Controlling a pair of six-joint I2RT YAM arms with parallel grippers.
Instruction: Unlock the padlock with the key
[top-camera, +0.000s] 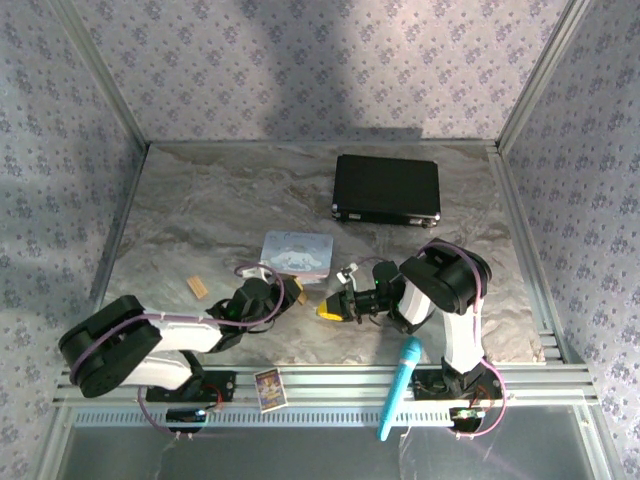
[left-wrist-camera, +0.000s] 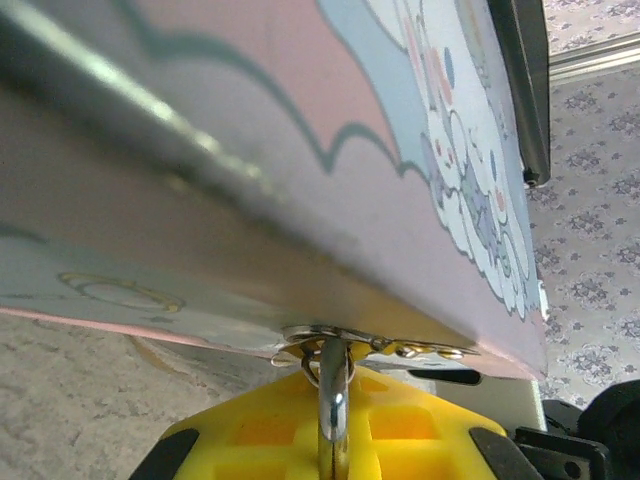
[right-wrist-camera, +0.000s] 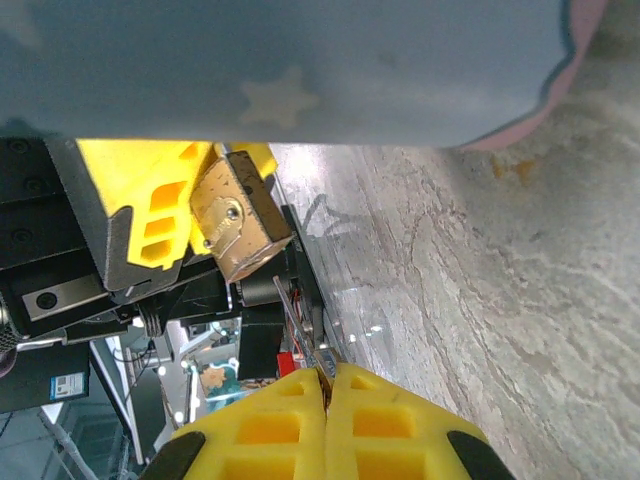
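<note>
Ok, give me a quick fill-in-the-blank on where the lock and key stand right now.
1. The left gripper holds the padlock with its ___ facing the right wrist camera.
2. The right gripper is ___ on the thin key, which is not yet inserted.
3. The closed case at the table's far right is ___.
Missing words: keyhole; shut; black.
</note>
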